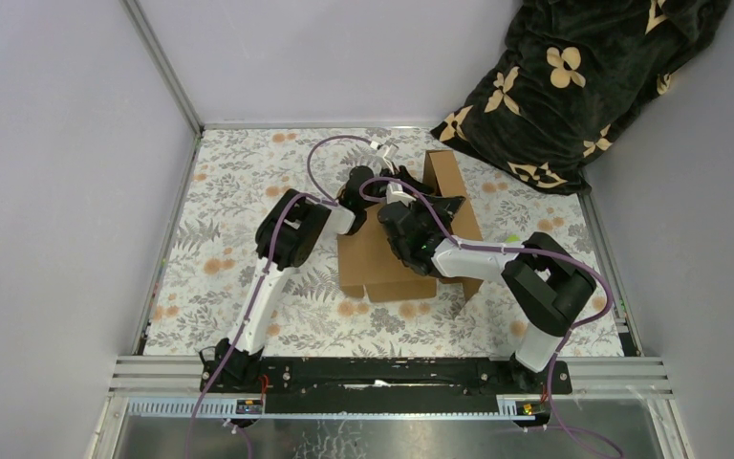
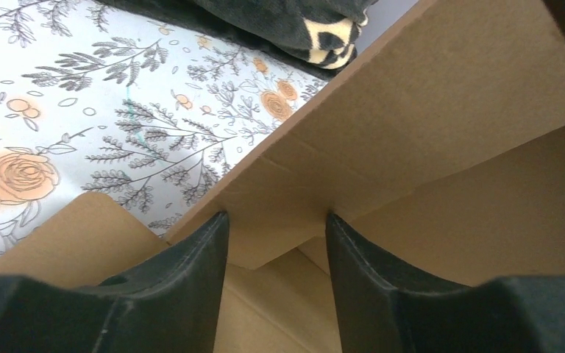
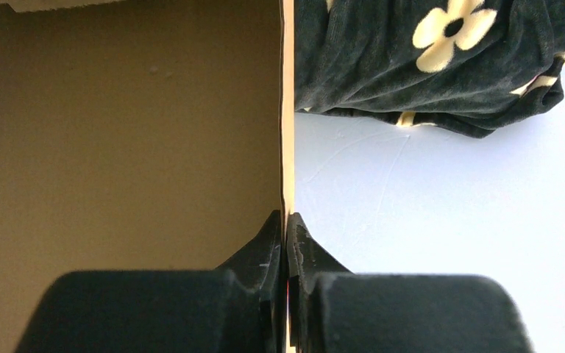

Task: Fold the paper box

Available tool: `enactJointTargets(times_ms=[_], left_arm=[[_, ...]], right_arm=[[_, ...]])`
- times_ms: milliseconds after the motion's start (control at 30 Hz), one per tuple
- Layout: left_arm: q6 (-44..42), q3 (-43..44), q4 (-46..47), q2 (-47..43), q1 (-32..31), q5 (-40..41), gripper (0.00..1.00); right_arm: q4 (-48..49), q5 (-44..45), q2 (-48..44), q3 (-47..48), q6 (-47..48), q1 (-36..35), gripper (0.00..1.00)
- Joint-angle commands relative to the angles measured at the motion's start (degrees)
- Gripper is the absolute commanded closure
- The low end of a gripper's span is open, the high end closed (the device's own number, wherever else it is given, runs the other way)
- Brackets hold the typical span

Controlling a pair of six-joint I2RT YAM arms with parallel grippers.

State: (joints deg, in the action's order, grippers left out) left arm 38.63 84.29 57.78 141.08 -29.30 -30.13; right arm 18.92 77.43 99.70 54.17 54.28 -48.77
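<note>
The paper box (image 1: 382,260) is a brown cardboard sheet, partly folded, in the middle of the table. One panel (image 1: 445,170) stands upright at its far right. My right gripper (image 1: 419,198) is shut on the edge of an upright cardboard panel (image 3: 140,132); in the right wrist view the gripper (image 3: 287,218) pinches that edge between its fingertips. My left gripper (image 1: 368,182) is at the box's far side. In the left wrist view it (image 2: 274,219) is open, both fingertips (image 2: 217,224) touching a raised flap (image 2: 412,125), with nothing held between them.
A dark pillow with beige flowers (image 1: 573,76) lies at the back right, close behind the upright panel. A small lime-green block (image 1: 511,239) sits right of the box. The floral tablecloth (image 1: 239,191) is walled in on the left, back and right.
</note>
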Motion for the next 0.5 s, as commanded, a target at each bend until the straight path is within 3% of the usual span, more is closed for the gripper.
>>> enactJointTargets(times_ms=[0, 67, 167, 300, 467], left_arm=[[-0.30, 2.75, 3.24, 0.25, -0.41, -1.22, 0.39], [-0.40, 2.22, 3.78, 0.01, -0.20, -0.85, 0.29], [-0.30, 2.33, 3.81, 0.14, 0.15, -0.37, 0.28], [0.01, 2.03, 3.79, -0.09, 0.85, 0.06, 0.30], [2.05, 2.95, 5.26, 1.01, 1.50, -2.07, 0.42]], right_arm=[[-3.26, -14.50, 2.39, -2.57, -8.49, -0.73, 1.00], [-3.19, -14.61, 2.42, -2.64, -8.41, -0.63, 1.00], [-3.19, -14.82, 2.43, -2.67, -8.36, -0.49, 1.00], [-3.18, -15.12, 2.43, -2.80, -8.36, -0.29, 1.00], [-2.52, -15.62, 2.58, -2.93, -8.31, -0.09, 1.00]])
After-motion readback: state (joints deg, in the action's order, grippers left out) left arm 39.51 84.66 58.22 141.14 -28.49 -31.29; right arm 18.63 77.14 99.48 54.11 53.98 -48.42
